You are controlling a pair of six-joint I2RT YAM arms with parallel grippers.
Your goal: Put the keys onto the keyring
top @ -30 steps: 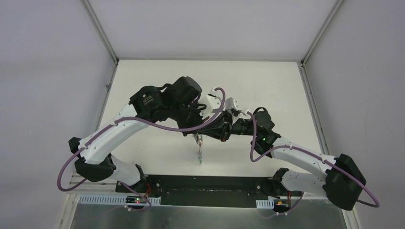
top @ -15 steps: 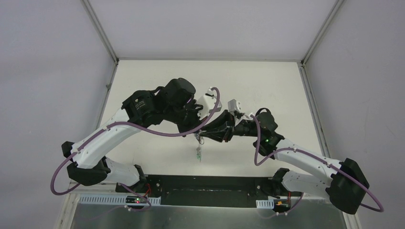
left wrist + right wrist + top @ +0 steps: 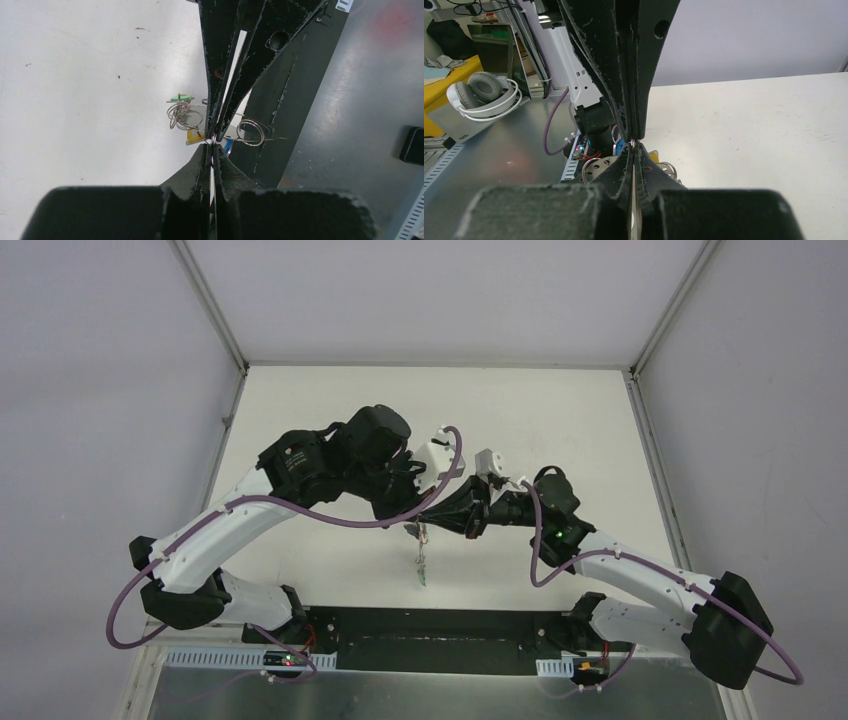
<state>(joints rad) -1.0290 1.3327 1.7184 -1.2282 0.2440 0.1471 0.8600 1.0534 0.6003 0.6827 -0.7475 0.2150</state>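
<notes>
— Where are your pincers?

— Tip to tip above the middle of the table. My left pincer comes in from 10 o'clock and my right pincer from 3 o'clock.

— Clenched or released?

— Both clenched, fingers pressed flat together. A thin silvery wire glints in the slit of my left one, right at its tips. I take that for the keyring, though most of it is hidden. Whether my right one pinches the same wire or only butts against it, I cannot tell.

— And the keys?

— The keys hang in a bunch at 6 o'clock from where my tips meet. From my left wrist I see a green tag at 10 o'clock of the tips, a yellow tag just beside them at 9, and a small split ring at 3.
</notes>
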